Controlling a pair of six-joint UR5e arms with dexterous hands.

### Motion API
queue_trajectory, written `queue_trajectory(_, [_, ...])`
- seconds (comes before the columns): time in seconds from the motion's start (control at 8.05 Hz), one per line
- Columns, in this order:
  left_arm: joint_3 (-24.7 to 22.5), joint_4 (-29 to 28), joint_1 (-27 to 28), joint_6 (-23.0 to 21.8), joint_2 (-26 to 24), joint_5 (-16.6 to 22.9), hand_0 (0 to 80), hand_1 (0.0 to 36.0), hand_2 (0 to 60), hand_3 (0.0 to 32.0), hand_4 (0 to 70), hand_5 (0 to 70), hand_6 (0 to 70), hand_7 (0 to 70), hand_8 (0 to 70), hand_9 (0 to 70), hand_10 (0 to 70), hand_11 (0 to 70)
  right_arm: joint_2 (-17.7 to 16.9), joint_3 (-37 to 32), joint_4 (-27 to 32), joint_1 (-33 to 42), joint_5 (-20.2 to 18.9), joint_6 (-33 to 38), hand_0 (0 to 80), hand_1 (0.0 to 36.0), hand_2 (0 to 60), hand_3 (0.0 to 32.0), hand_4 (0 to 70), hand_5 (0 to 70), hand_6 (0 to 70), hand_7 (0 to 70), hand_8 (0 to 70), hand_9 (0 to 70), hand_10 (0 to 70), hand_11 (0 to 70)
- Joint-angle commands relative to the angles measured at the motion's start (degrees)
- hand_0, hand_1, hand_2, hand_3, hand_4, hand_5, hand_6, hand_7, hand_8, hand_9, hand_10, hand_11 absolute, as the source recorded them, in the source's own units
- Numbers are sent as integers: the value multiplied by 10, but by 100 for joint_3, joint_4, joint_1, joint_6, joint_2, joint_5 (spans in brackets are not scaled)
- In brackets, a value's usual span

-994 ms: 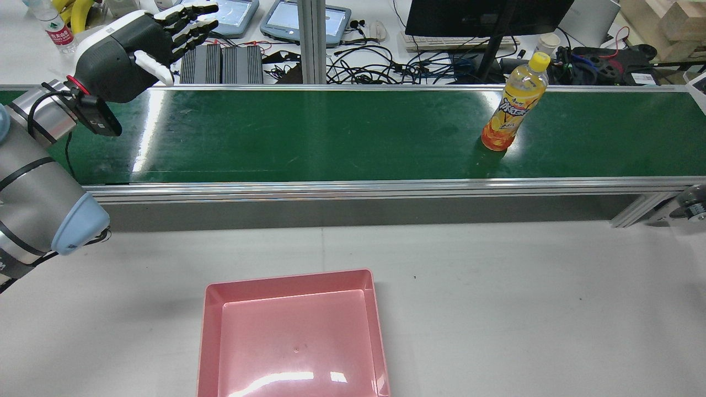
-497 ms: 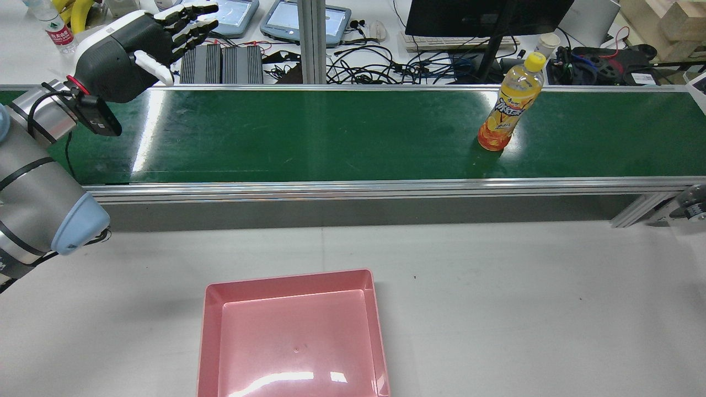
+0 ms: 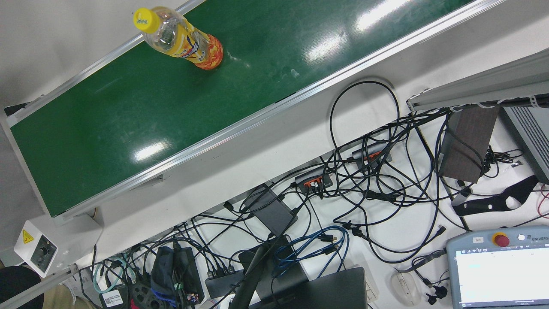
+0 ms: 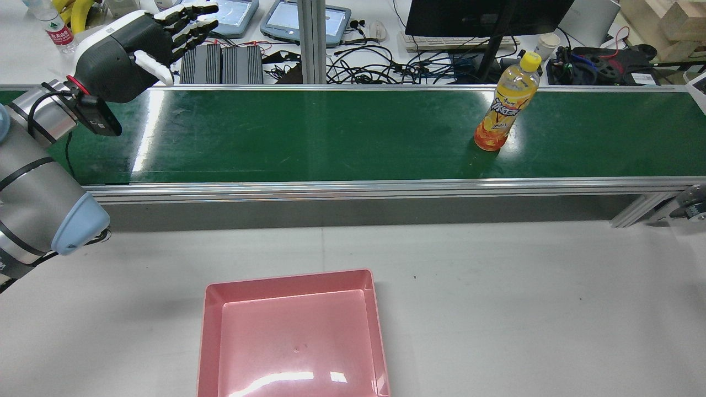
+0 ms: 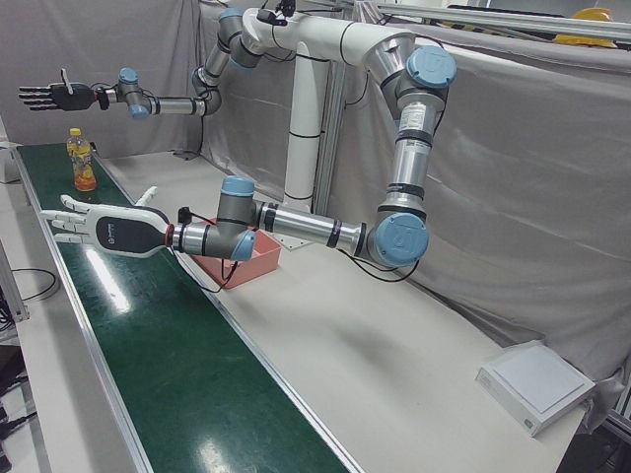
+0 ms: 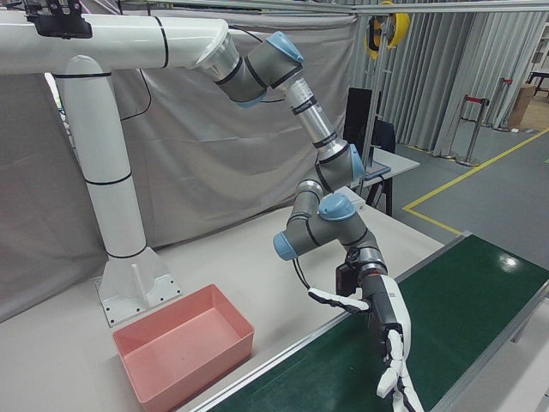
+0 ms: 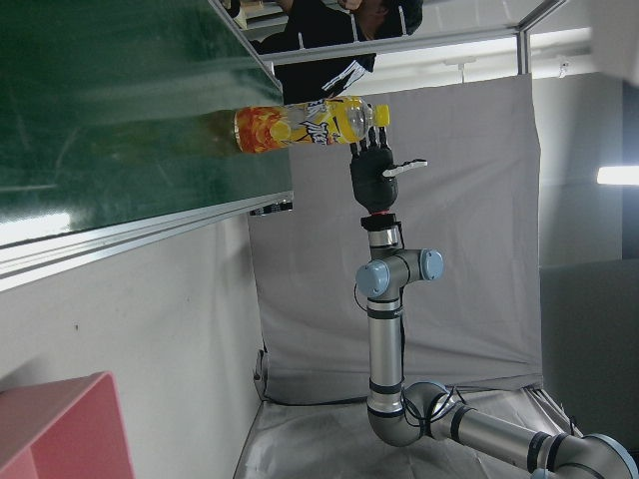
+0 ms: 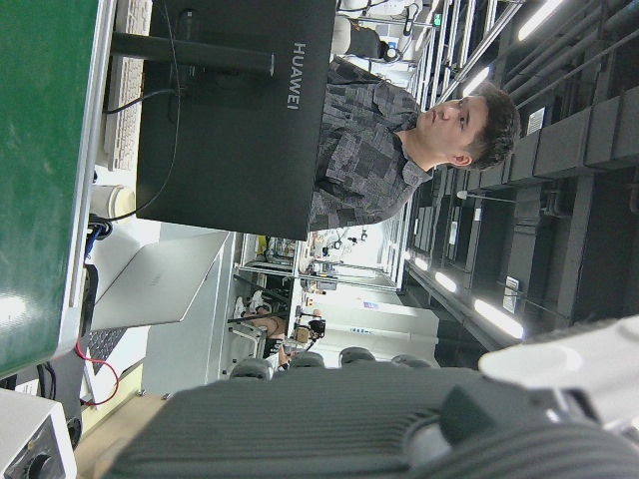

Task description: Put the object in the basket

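Observation:
An orange drink bottle [image 4: 504, 110] with a yellow cap stands upright on the green conveyor belt [image 4: 331, 135], towards its right part; it also shows in the front view as the bottle [image 3: 182, 39]. My left hand [image 4: 138, 49] hovers open over the belt's far left end, fingers spread, far from the bottle. The left-front view shows this left hand [image 5: 108, 229] flat above the belt, with the bottle [image 5: 84, 163] farther along. My right hand [image 5: 49, 96] hangs open high above the belt's far end, beyond the bottle. The pink basket [image 4: 292, 336] sits on the white table and holds nothing.
Behind the belt lie cables [image 4: 375, 63], a monitor [image 4: 485, 16], teach pendants [image 4: 306, 22] and a water bottle [image 4: 55, 27]. A person [image 8: 399, 130] stands beyond the monitor in the right hand view. The aluminium belt frame [image 4: 358, 187] runs between belt and table.
The bottle has travelled a little to the left along the belt, towards my left hand. Neither hand has moved.

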Motion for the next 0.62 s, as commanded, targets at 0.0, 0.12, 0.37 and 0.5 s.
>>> queue_trajectory(0.0, [0, 0, 0, -2, 0, 0, 578, 10, 0, 0, 132, 195, 10, 8, 72, 93, 11, 27, 0, 0, 0, 0, 0, 0, 0, 0, 0, 0, 0, 0, 0, 0, 0, 0, 0, 0])
queue_trajectory(0.12, [0, 0, 9, 7, 0, 0, 576, 10, 0, 0, 133, 194, 10, 8, 72, 94, 12, 28, 0, 0, 0, 0, 0, 0, 0, 0, 0, 0, 0, 0, 0, 0, 0, 0, 0, 0])
queue_trajectory(0.37, [0, 0, 9, -2, 0, 0, 576, 11, 0, 0, 132, 197, 10, 8, 72, 96, 13, 31, 0, 0, 0, 0, 0, 0, 0, 0, 0, 0, 0, 0, 0, 0, 0, 0, 0, 0])
queue_trajectory(0.5, [0, 0, 9, -2, 0, 0, 578, 11, 0, 0, 132, 199, 9, 8, 72, 95, 13, 31, 0, 0, 0, 0, 0, 0, 0, 0, 0, 0, 0, 0, 0, 0, 0, 0, 0, 0])
